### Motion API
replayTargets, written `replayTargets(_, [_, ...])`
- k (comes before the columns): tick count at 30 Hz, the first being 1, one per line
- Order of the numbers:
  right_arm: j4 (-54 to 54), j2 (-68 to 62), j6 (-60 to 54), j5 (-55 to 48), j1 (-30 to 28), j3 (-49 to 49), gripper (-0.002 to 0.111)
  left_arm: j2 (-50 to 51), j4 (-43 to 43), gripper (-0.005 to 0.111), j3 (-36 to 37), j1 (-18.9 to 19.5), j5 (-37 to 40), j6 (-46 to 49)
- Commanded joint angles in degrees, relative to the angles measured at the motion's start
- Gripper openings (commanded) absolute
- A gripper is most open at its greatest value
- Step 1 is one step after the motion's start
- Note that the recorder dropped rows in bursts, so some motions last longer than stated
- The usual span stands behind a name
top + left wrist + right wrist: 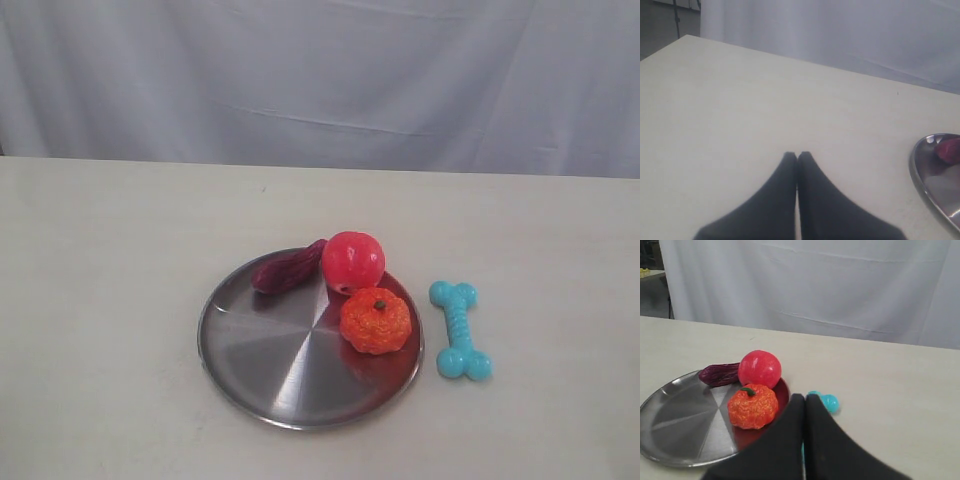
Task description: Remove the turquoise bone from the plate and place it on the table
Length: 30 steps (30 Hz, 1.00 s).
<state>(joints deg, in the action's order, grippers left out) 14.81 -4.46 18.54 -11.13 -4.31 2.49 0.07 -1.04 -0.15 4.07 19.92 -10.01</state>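
The turquoise bone (pixel 460 330) lies flat on the cream table (pixel 120 260), just right of the steel plate (pixel 260 360) and apart from its rim. In the right wrist view only one knobbed end of the bone (pixel 829 402) shows past my right gripper (pixel 805 398), which is shut with nothing in it and is held back on the near side of the bone. My left gripper (pixel 797 155) is shut and empty over bare table, with the plate's rim (pixel 916 167) off to one side. Neither gripper appears in the exterior view.
On the plate sit a red ball (pixel 353 261), an orange pumpkin toy (pixel 376 320) and a dark purple toy (pixel 288 268) resting on the far rim. A grey-white cloth backdrop (pixel 320 80) hangs behind the table.
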Motion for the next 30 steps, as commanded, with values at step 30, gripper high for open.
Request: replayTargets(30, [-10.2, 3.7, -15.4, -1.6, -0.3, -2.5, 0.000, -0.1, -0.2, 0.000, 0.1, -0.3, -0.3, -0.1])
